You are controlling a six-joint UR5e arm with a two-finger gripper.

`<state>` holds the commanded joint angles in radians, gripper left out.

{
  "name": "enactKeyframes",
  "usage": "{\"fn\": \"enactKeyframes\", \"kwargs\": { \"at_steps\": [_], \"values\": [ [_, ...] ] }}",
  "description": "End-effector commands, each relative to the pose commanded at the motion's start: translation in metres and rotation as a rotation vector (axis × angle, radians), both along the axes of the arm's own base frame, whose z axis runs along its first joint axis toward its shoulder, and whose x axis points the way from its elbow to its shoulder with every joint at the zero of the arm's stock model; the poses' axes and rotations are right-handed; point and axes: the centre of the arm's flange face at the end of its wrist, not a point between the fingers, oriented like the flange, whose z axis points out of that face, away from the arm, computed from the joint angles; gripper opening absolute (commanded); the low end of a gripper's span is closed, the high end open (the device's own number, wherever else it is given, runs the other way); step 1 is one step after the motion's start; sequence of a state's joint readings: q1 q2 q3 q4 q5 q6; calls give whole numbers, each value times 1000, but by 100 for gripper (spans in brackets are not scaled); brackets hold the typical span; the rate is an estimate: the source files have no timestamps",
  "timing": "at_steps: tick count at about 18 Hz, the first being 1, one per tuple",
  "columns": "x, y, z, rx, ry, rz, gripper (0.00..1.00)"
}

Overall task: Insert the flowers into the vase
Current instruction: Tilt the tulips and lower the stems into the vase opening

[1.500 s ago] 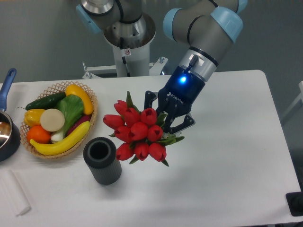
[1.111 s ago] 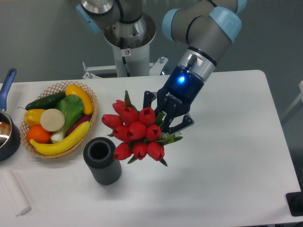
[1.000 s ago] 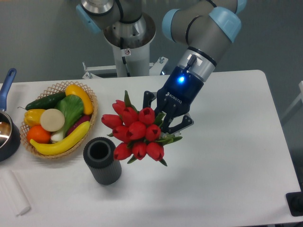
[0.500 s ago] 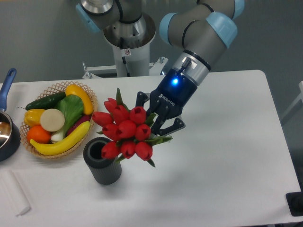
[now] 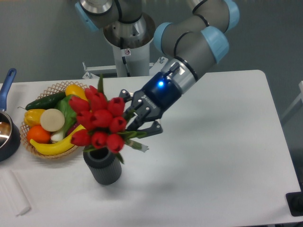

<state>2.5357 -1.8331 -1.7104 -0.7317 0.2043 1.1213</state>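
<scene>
The flowers (image 5: 98, 120), a tight bunch of red tulip buds with green leaves, hang in the air over the vase and cover part of its mouth. My gripper (image 5: 138, 124) is shut on their green stems, reaching in from the right with the bunch pointing left. Below them stands the vase (image 5: 102, 169), a dark grey ribbed cylinder, upright on the white table. Its body and part of its rim and opening show. Whether the stems touch the vase rim I cannot tell.
A wicker basket (image 5: 53, 87) of fruit and vegetables sits just left of the vase, partly behind the buds. A dark pot with a blue handle (image 5: 7, 82) is at the left edge. A white block (image 5: 14, 191) lies front left. The arm's base (image 5: 128, 42) stands behind.
My gripper has carried the flowers leftward and a little up, from beside the vase to directly above its mouth. The vase has not moved.
</scene>
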Motion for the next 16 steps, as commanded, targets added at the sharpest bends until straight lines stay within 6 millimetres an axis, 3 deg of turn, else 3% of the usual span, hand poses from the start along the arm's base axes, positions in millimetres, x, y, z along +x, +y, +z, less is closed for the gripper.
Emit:
{"fn": "enactKeyframes", "kwargs": {
  "at_steps": [8,16],
  "values": [
    [16,5,8,93,-79,-76,26],
    [23,20,-22,61,-122,-100,26]
  ]
}}
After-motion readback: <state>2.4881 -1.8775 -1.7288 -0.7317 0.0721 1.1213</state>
